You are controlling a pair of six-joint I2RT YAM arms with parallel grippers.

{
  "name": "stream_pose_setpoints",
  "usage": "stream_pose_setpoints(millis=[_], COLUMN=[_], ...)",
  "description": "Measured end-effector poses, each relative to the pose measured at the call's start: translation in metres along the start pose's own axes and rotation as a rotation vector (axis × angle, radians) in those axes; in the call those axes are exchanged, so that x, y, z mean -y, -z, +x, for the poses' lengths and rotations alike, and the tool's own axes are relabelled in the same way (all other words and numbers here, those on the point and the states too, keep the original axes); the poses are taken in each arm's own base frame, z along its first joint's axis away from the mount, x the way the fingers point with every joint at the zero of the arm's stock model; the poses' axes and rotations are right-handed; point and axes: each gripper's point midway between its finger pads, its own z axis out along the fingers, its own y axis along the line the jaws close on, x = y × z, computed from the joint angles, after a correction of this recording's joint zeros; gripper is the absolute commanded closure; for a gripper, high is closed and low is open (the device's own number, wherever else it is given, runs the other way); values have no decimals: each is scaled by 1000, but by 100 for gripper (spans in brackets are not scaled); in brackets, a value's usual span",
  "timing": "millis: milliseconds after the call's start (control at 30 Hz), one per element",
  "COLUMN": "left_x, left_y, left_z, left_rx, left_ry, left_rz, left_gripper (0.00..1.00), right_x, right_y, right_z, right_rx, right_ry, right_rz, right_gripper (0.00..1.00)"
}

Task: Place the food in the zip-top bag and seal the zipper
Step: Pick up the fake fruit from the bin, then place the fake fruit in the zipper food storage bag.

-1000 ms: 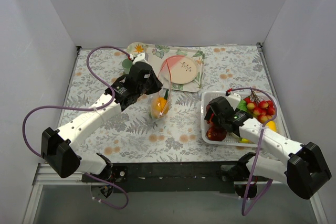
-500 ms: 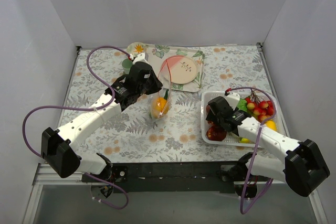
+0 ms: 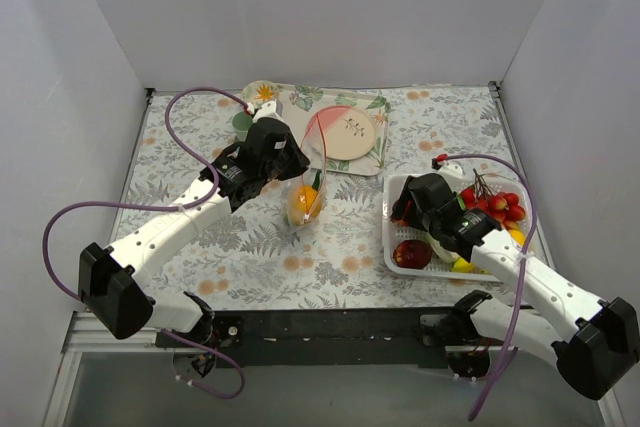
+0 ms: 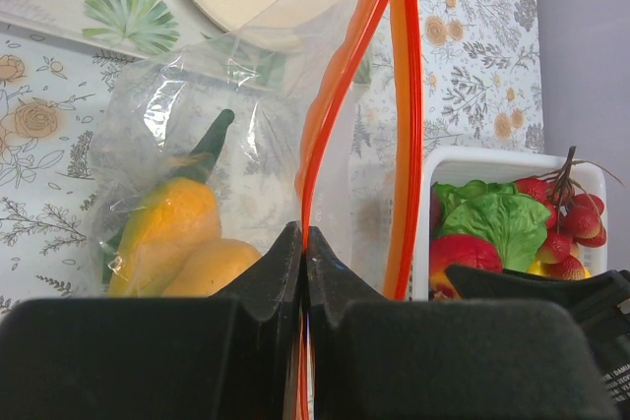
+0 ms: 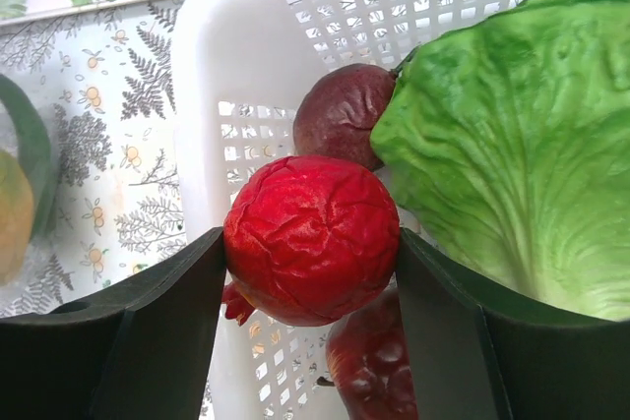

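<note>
Right arm lifting and swinging its elbow outward since the earlier frame; left arm staying put.

Right fingers are clamping one wrinkled red fruit, holding it over the far-left corner of the single white basket. Two more fruits are showing on that side: one dark maroon fruit behind it and one glossy red fruit beneath. One lettuce leaf is lying just beside them on the right. From above, one bunch of cherries is sitting at the basket's far side.

Left fingers are pressing together on the zipper, holding up the one clear bag with its mouth gaping, two orange strips running apart. The bag is hanging at mid-worktop, left of the basket and apart from it. Inside, two yellow-orange lobes with one green stem are resting at the bottom; cannot tell whether one piece or two.

One plate is sitting on one floral tray at the far edge.
</note>
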Motion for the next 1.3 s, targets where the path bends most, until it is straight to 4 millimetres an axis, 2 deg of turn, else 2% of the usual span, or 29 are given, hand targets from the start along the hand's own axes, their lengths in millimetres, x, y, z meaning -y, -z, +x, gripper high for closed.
stream_pose_setpoints(millis=[133,267,433,533,767,933,1100,1300], left_x=[0,0,1,1,1,-6,-9,-10], left_y=[0,0,0,0,-1,-7,-10,-10], left_z=[0,0,1,1,2,12,16,14], left_rx=[0,0,-5,-8,-6,-19,-27,-17], left_ry=[0,0,1,1,8,13,15,14], left_rz=[0,0,5,7,8,-4,-11,-19], left_gripper=[100,100,100,100,100,100,100,100], right_x=[-4,-25,-77,-115,-198,-239,-257,-249], right_y=[11,32,62,73,79,81,74,54], right_z=[-4,-25,-66,-81,-97,-100,-95,-79], right_rx=[1,25,82,95,79,76,61,28], right_ry=[1,2,5,18,62,81,92,98], right_rz=[-37,-127,-313,-425,-614,-691,-716,-663], right_gripper=[77,77,77,77,78,78,78,78])
